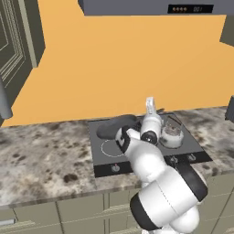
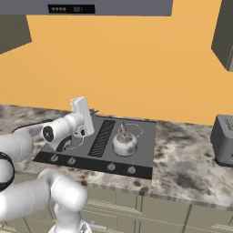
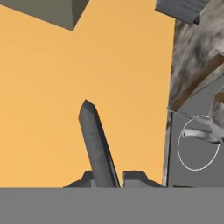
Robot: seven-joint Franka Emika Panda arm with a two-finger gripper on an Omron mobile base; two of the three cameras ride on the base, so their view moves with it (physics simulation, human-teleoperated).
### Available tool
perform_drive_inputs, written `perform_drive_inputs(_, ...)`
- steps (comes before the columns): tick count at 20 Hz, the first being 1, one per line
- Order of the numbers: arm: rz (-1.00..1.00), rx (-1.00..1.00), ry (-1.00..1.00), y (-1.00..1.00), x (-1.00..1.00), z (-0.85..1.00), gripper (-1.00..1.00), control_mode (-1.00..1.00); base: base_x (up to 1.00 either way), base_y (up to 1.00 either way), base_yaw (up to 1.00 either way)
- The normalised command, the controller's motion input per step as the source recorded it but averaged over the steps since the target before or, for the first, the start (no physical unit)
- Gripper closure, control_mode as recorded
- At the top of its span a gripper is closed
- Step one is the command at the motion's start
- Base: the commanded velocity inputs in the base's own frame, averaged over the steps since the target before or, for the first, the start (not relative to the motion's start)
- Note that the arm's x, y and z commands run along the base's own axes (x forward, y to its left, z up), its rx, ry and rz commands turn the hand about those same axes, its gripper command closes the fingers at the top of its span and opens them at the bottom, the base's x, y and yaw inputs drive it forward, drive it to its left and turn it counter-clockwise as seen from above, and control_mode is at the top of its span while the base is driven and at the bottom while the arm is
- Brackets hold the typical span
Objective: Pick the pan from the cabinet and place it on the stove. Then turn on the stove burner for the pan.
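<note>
the orange wall [image 1: 119, 64] is the biggest thing here, running behind a speckled stone counter [image 1: 41, 155] with grey-beige drawer fronts [image 2: 182, 214] below. a grey range hood [image 1: 151, 7] with a small lit display hangs at the top, and part of a wall cabinet [image 1: 18, 36] stands at the far left of the left base view. set into the counter is the stove [image 2: 145, 150], black glass with thin white burner rings, a ribbed middle grille [image 2: 102, 137] and a row of knobs [image 2: 111, 167] along its front edge. a toaster [image 2: 223, 141] sits on the counter well to the stove's right. the pan [image 1: 114, 126] is held above the stove's back left part, dark and round, partly hidden by the arm. a silver kettle [image 2: 124, 143] stands on the right half of the stove. in the hand view the gripper [image 3: 111, 177] is closed tight around the pan handle [image 3: 95, 142], which juts up slantwise between the two finger tips against the wall.
</note>
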Motion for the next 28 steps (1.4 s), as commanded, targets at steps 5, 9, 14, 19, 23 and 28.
perform_drive_inputs(5, -0.03, 0.00, 0.00, 0.00, 0.36, -0.32, 1.00, -1.00, 0.00, 0.00, 0.00)
perform_drive_inputs(9, 0.00, 0.00, 0.00, 0.00, 0.35, -0.29, 1.00, -1.00, 0.00, 0.00, 0.00)
perform_drive_inputs(14, 0.00, 0.00, 0.00, 0.00, 0.29, -0.37, 1.00, -1.00, 0.00, 0.00, 0.00)
perform_drive_inputs(19, 0.00, 0.00, 0.00, 0.00, 0.29, -0.43, 1.00, -1.00, 0.00, 0.00, 0.00)
perform_drive_inputs(23, 0.00, 0.00, 0.00, 0.00, 0.27, -0.46, 1.00, -1.00, 0.00, 0.00, 0.00)
perform_drive_inputs(28, 0.00, 0.00, -0.02, -0.01, 0.20, -0.49, 1.00, -1.00, 0.00, 0.00, 0.00)
